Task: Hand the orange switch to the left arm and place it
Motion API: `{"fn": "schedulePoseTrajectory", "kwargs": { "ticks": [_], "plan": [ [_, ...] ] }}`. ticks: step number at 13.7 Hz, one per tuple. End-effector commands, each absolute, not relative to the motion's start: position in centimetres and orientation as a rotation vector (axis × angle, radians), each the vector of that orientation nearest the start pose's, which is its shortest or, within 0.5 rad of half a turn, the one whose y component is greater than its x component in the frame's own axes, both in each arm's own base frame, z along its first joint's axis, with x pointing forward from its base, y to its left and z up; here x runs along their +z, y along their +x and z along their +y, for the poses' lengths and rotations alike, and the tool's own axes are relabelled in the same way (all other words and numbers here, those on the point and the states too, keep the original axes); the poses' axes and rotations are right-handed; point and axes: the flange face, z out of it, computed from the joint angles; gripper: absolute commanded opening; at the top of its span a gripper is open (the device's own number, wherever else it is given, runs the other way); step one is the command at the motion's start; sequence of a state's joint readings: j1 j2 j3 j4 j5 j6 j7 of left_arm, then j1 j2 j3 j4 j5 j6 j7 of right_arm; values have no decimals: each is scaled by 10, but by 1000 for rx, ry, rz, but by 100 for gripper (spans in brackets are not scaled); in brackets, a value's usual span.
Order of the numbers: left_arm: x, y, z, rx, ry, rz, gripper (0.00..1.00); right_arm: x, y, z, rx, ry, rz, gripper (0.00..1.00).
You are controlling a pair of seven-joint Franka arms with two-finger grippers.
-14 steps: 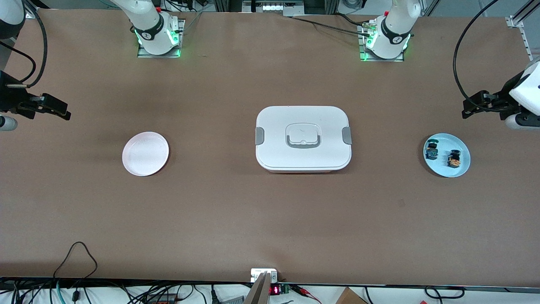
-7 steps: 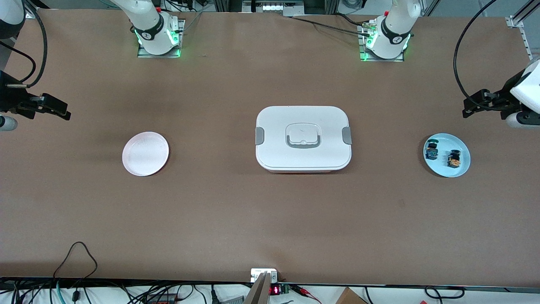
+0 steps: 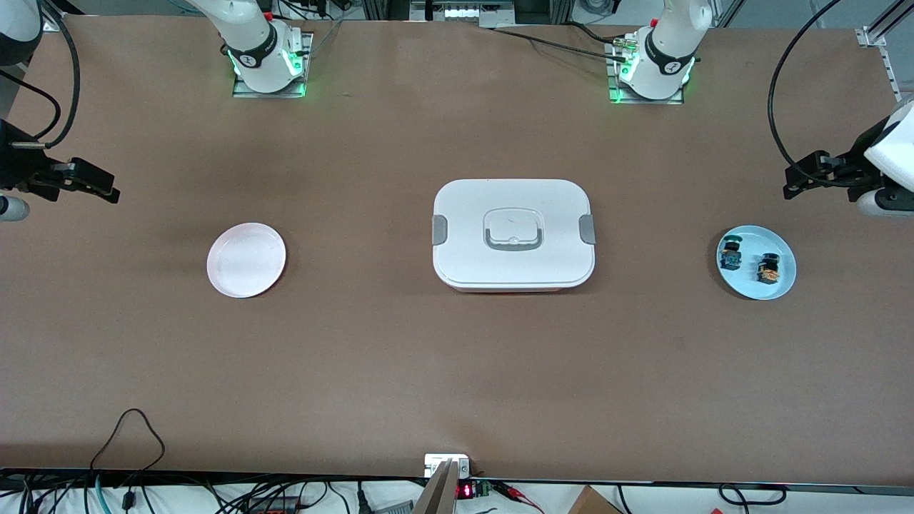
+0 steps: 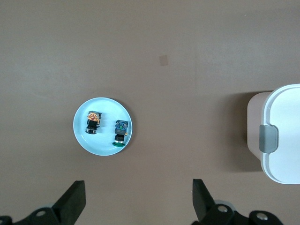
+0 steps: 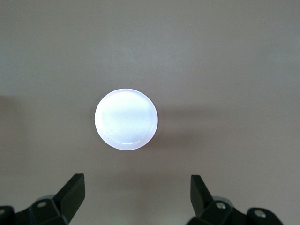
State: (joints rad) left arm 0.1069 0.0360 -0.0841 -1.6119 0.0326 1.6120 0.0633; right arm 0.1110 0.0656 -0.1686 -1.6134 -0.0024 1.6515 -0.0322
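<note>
The orange switch (image 3: 768, 269) lies on a small blue plate (image 3: 750, 282) at the left arm's end of the table, beside a blue-and-green switch (image 3: 730, 255). The left wrist view shows the orange switch (image 4: 93, 122) on that plate (image 4: 105, 108) too. The white lidded box (image 3: 513, 207) stands mid-table, and its edge shows in the left wrist view (image 4: 283, 136). My left gripper (image 3: 798, 177) hangs open and empty, high over the bare table beside the blue plate; it also shows in its wrist view (image 4: 138, 187). My right gripper (image 3: 107, 187) hangs open and empty over the table at the right arm's end; it also shows in its wrist view (image 5: 136, 180).
A pale pink plate (image 3: 246, 259) sits empty toward the right arm's end, and shows in the right wrist view (image 5: 126, 119). The blue-and-green switch also shows in the left wrist view (image 4: 121, 132). Cables lie along the table's front edge.
Nothing has moved.
</note>
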Motion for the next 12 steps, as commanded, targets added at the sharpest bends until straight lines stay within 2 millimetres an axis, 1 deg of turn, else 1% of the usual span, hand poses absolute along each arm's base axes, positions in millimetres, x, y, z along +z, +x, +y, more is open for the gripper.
{"fn": "schedulePoseTrajectory", "kwargs": {
  "ticks": [1,12],
  "plan": [
    [596,564,18,37,-3134,87,100,583,574,-27,41,-3157,52,100],
    [598,564,15,29,-3132,80,100,583,574,-28,41,-3156,52,100]
  ]
}}
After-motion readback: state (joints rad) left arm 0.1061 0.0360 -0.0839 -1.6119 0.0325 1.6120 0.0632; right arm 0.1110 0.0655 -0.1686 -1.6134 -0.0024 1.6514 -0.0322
